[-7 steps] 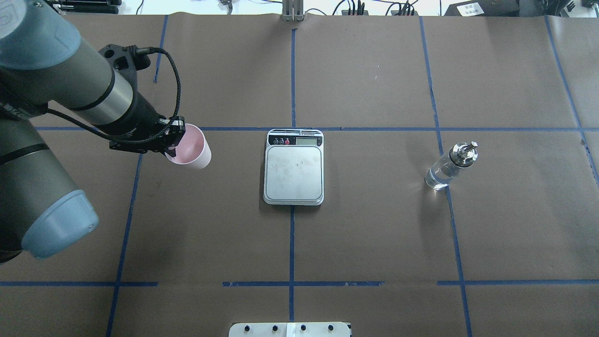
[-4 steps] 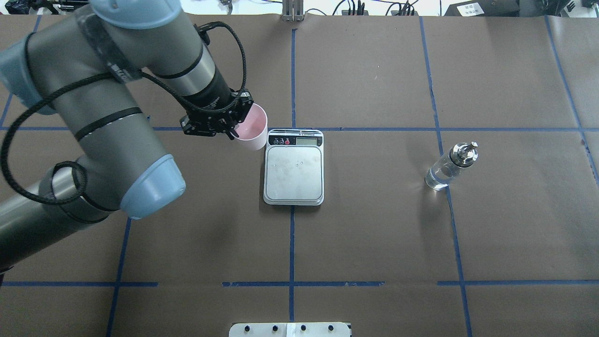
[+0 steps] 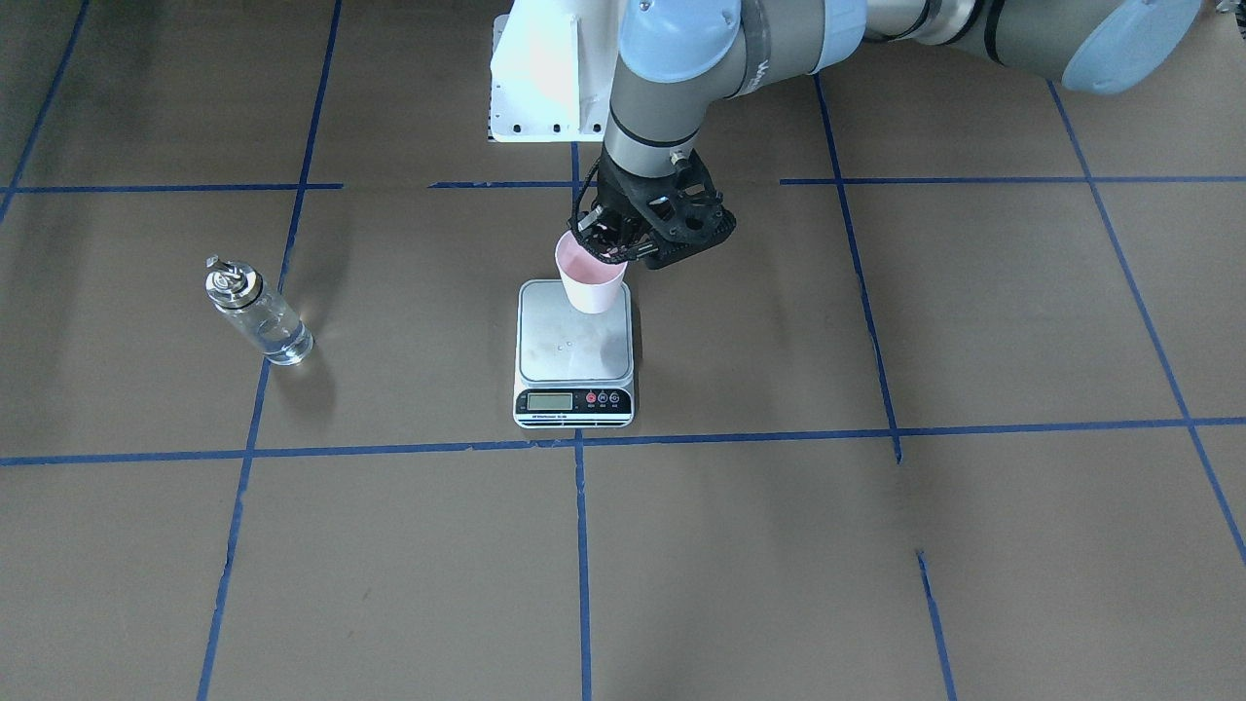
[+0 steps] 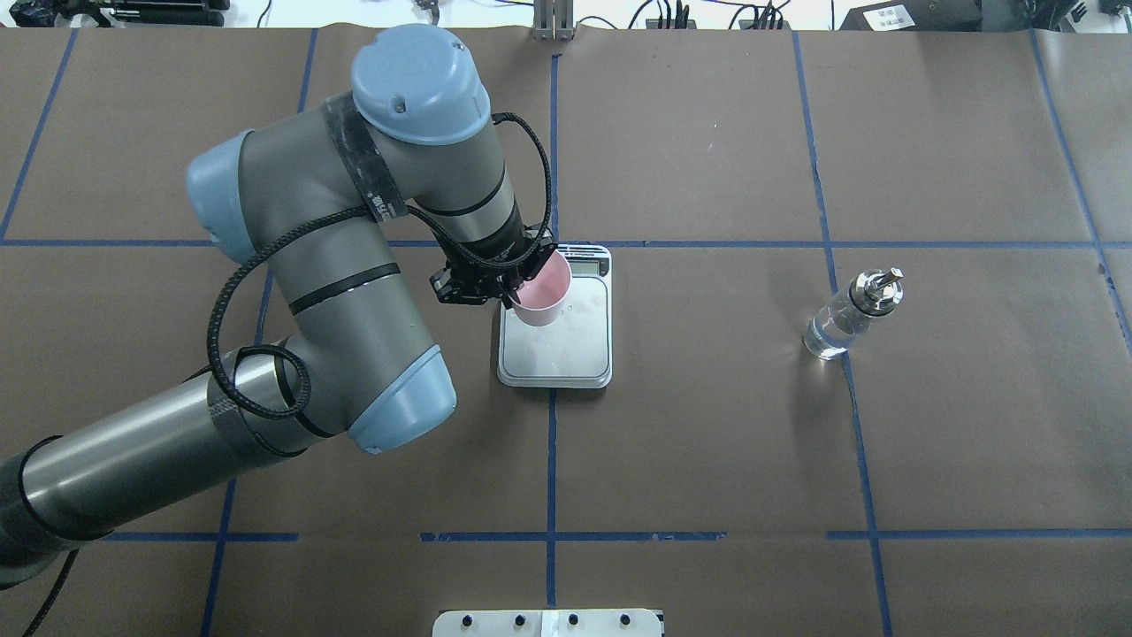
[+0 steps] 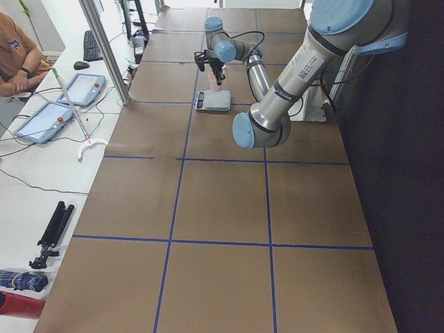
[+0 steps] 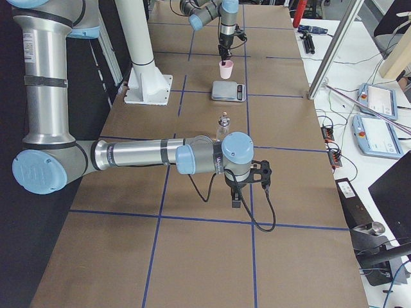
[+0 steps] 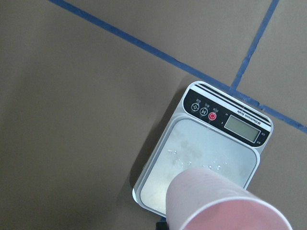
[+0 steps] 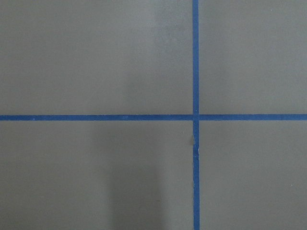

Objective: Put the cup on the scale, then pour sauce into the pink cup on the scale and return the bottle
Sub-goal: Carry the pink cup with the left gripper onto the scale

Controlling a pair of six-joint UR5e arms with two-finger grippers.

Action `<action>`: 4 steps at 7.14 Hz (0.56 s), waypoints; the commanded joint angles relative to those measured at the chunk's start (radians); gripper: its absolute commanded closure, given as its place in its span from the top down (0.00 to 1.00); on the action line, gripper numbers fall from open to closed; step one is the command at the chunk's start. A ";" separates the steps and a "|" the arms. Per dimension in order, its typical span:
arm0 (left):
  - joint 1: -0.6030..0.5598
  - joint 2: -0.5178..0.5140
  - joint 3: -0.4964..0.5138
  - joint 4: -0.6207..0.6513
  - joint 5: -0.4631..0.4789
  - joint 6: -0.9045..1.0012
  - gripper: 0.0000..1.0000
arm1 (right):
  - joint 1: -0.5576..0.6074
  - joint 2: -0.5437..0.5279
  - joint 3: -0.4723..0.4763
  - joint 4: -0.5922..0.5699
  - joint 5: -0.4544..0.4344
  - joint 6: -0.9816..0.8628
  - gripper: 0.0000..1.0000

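My left gripper (image 4: 511,287) is shut on the rim of the pink cup (image 4: 541,296), holding it upright in the air over the scale (image 4: 566,345), above the left part of its steel plate. From the left wrist the cup (image 7: 220,203) hangs over the plate's near edge, and the scale (image 7: 192,158) shows its blank display and buttons. The bottle (image 4: 851,311) of clear sauce stands alone to the right on the brown paper. The right gripper (image 6: 236,200) hovers low over the table nearer the robot's side; whether it is open or shut I cannot tell.
Blue tape lines grid the brown table cover. The white robot base (image 3: 540,88) stands on the near side of the scale. Beyond the table's far edge are a metal post (image 6: 334,48), tablets (image 5: 80,87) on a white desk and a seated person (image 5: 17,48).
The left arm has carried the cup rightward, from the table's left part to above the scale. Scale and bottle have not moved.
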 commanded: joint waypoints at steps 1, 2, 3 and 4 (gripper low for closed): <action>0.021 -0.027 0.092 -0.066 0.005 -0.013 0.00 | 0.000 -0.001 -0.004 -0.001 -0.001 0.001 1.00; 0.021 -0.027 0.095 -0.066 0.007 -0.008 0.00 | 0.000 -0.001 -0.004 -0.001 0.000 0.001 1.00; 0.021 -0.022 0.103 -0.069 0.005 -0.005 0.00 | 0.000 -0.001 -0.004 -0.001 0.000 0.001 1.00; 0.023 -0.021 0.133 -0.107 0.005 -0.005 0.00 | 0.000 0.001 -0.004 -0.001 0.000 -0.001 1.00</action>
